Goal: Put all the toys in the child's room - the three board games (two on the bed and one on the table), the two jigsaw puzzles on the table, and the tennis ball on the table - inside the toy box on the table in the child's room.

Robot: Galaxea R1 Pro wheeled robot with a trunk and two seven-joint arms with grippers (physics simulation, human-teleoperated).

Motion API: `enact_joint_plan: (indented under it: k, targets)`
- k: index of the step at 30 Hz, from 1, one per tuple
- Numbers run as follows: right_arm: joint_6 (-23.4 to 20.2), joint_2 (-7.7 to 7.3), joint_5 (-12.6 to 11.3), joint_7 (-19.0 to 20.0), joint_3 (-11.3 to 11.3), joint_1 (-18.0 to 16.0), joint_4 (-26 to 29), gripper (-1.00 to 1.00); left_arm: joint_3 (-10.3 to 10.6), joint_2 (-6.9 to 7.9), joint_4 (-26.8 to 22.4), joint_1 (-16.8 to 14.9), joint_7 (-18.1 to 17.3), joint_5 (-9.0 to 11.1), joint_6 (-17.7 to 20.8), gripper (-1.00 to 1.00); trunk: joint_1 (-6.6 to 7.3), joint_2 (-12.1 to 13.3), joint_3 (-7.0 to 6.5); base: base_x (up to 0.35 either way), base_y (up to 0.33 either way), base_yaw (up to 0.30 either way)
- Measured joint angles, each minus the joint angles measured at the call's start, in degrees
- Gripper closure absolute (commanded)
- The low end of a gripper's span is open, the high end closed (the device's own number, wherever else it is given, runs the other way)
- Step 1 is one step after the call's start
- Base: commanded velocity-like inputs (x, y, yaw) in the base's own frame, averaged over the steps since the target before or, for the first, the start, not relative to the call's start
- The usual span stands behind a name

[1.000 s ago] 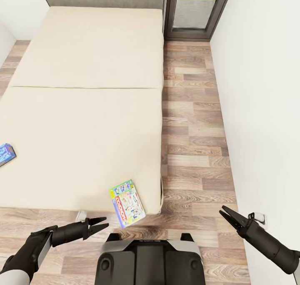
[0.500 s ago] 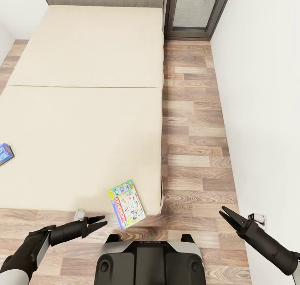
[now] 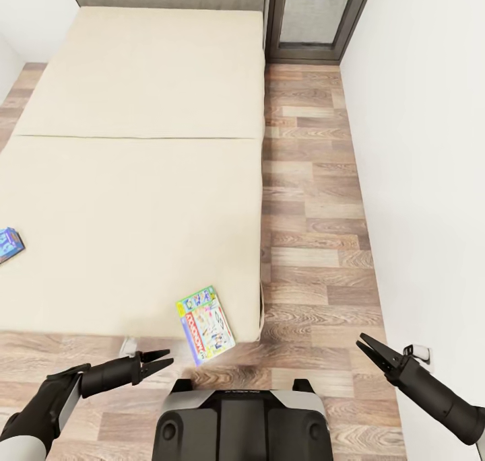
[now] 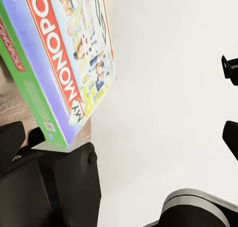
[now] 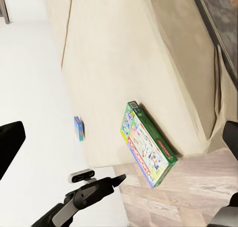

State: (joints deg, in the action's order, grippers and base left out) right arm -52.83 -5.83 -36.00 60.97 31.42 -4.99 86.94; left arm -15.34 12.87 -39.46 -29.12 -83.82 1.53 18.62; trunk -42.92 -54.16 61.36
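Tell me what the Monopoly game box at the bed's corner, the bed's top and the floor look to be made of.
The green-edged flat Monopoly board game box: printed card, slightly glossy, judging by its crisp lettering and sharp corners. The cream bed top: soft matte fabric, going by its seam and rounded edges. The brown plank floor: wood or wood-look laminate, grain and plank joints visible.

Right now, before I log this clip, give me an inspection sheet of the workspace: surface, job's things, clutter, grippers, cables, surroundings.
Surface: beige bed, a seam running across its middle.
Job's things: Monopoly board game at the bed's near corner, overhanging the edge; blue board game near the bed's left side.
Clutter: nothing seen.
Grippers: left gripper open and empty, below the Monopoly box; right gripper open and empty, over the floor.
Cables: nothing seen.
Surroundings: wood plank floor, white wall, glazed door beyond the bed.
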Motion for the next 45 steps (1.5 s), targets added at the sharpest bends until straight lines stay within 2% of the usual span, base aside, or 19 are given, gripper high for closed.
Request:
enact_joint_plan:
  k: [40,45]
  targets:
    - [0.0,-0.14,0.0,0.0,0.0,0.0,0.0,-1.00,0.2,-0.03,0.0,0.0,0.2,0.0,0.1,-1.00,0.02,0.0,0.00,-0.028,0.000,0.000]
    - [0.0,-0.14,0.0,0.0,0.0,0.0,0.0,-1.00,0.1,-0.03,0.0,0.0,0.2,0.0,0.1,-1.00,-1.08,-2.0,0.89,0.000,0.000,0.000]
